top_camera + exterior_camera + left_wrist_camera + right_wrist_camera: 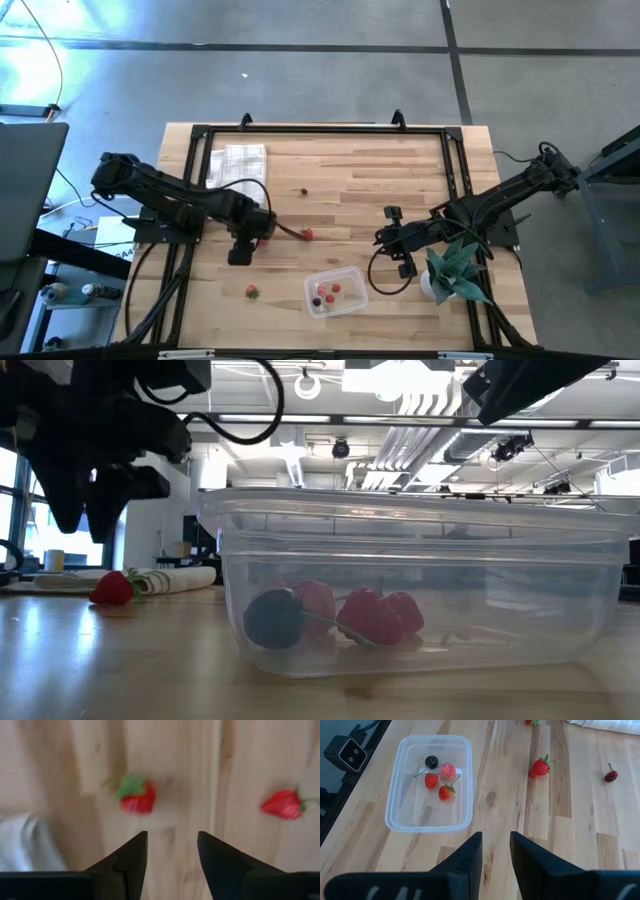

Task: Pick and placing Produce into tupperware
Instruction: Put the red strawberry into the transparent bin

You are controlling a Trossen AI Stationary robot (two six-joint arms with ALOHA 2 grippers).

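Observation:
The produce is small red strawberries and dark cherries. Two strawberries (137, 797) (282, 804) lie on the wooden table under my left gripper (172, 845), which points down, open, and touches neither. A third strawberry (251, 292) lies near the front edge and a dark cherry (610, 775) farther back. The clear tupperware (430, 782) stands on the table at the front. It holds a dark cherry (431, 761), a pink piece (448, 770) and two red berries (431, 780). My right gripper (495, 850) hangs open above the table, right of the tupperware.
A folded white checked cloth (238, 165) lies at the far left of the table. A teal spiky potted plant (455, 265) stands at the front right, beside the right arm. A black frame (320, 130) runs along the table's far and side edges.

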